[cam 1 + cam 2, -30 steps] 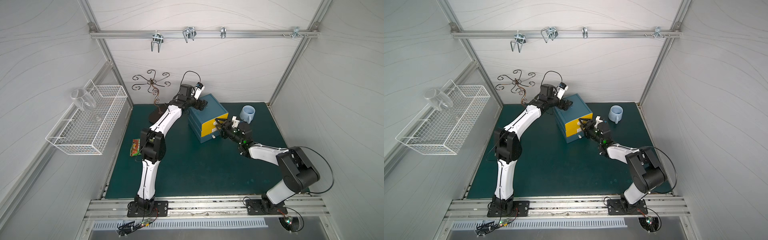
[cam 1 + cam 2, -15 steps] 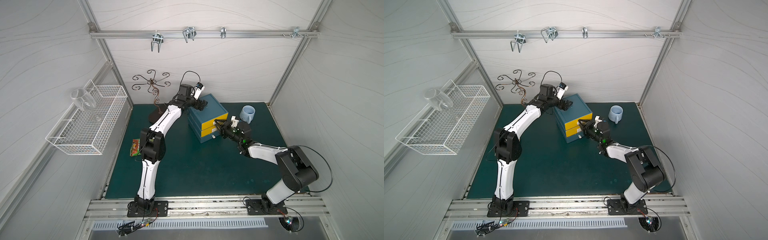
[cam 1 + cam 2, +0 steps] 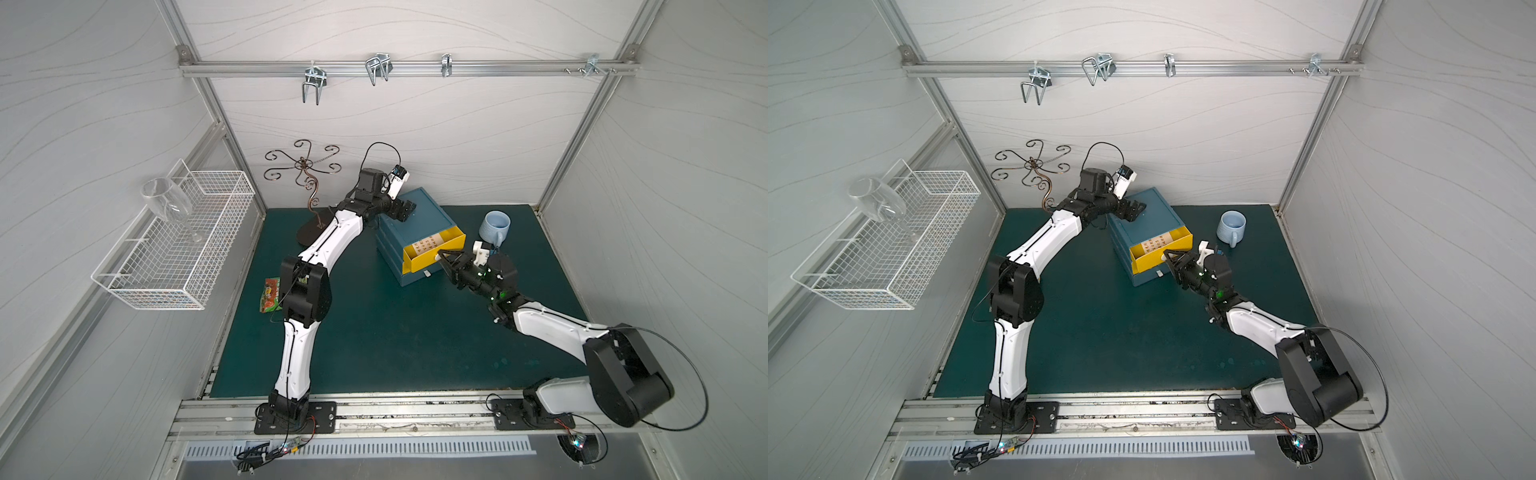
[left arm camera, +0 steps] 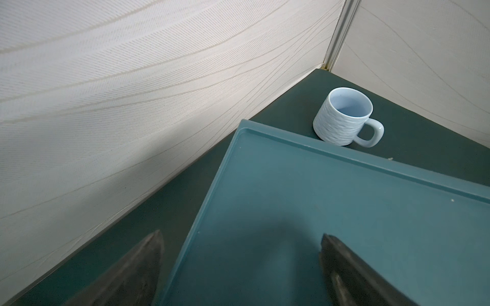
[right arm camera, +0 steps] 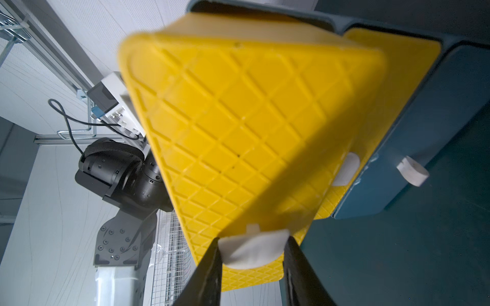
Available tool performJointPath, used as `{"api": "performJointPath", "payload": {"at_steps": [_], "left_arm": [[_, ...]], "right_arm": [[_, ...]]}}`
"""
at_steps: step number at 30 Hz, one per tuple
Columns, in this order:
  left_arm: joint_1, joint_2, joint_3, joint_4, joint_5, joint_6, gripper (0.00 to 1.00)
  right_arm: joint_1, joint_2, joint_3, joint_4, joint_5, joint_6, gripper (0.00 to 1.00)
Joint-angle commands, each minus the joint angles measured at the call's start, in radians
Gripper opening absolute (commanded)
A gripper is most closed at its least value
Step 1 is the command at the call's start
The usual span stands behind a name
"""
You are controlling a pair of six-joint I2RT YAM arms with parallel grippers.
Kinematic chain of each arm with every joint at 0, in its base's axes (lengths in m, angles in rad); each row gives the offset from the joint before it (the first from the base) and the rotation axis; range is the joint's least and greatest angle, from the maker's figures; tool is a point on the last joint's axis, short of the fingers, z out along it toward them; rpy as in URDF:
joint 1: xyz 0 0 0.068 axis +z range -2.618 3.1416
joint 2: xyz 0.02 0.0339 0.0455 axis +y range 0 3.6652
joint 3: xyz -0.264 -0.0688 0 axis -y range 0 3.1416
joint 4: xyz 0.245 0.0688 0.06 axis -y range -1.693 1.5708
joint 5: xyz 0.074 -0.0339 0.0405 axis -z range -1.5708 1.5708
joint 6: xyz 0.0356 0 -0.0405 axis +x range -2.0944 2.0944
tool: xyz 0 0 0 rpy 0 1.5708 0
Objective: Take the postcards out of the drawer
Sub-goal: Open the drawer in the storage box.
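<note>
Top drawer partly open, cards not yet reached

Near the centre of a top view the right gripper [image 3: 445,261] pinches the white knob [image 5: 253,251] of the yellow drawer [image 3: 419,262]. The postcards [image 3: 428,244] lie inside it, partly under the blue cabinet [image 4: 305,212]. The left gripper [image 4: 240,238], spread wide, straddles the cabinet's top edge. Pull straight along the drawer's run, with the cabinet braced.

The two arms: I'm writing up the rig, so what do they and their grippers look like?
The left arm and right arm: white rounded links, black joints, looping black cables, white wrist camera blocks. The left gripper and right gripper: dark tapered fingers. Green lights near right wrist.
</note>
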Motion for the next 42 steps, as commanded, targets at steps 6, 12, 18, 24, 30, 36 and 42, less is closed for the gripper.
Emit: {"api": "performJointPath", "payload": {"at_steps": [6,12,18,24,30,36,42], "left_arm": [[-0.015,0.019,-0.028,-0.048,0.044,-0.009,0.97],[-0.015,0.013,-0.031,-0.048,0.044,-0.009,0.98],[-0.015,0.007,-0.040,-0.049,0.038,-0.003,0.99],[-0.015,0.004,-0.040,-0.045,0.039,-0.006,0.99],[-0.015,-0.005,-0.039,-0.043,0.046,-0.015,0.99],[-0.015,-0.044,-0.063,-0.007,0.053,-0.052,0.99],[-0.023,-0.107,-0.066,0.028,0.058,-0.079,0.99]], "right_arm": [[0.011,-0.191,-0.104,-0.153,0.016,-0.044,0.34],[0.015,-0.277,-0.146,-0.222,0.018,-0.041,0.34],[0.015,-0.341,-0.184,-0.273,0.025,-0.035,0.34],[0.015,-0.401,-0.195,-0.325,0.050,-0.043,0.34],[0.009,-0.401,-0.199,-0.330,0.050,-0.045,0.35],[-0.005,-0.462,-0.167,-0.438,0.050,-0.090,0.48],[-0.062,-0.578,-0.059,-0.650,0.045,-0.216,0.57]]}}
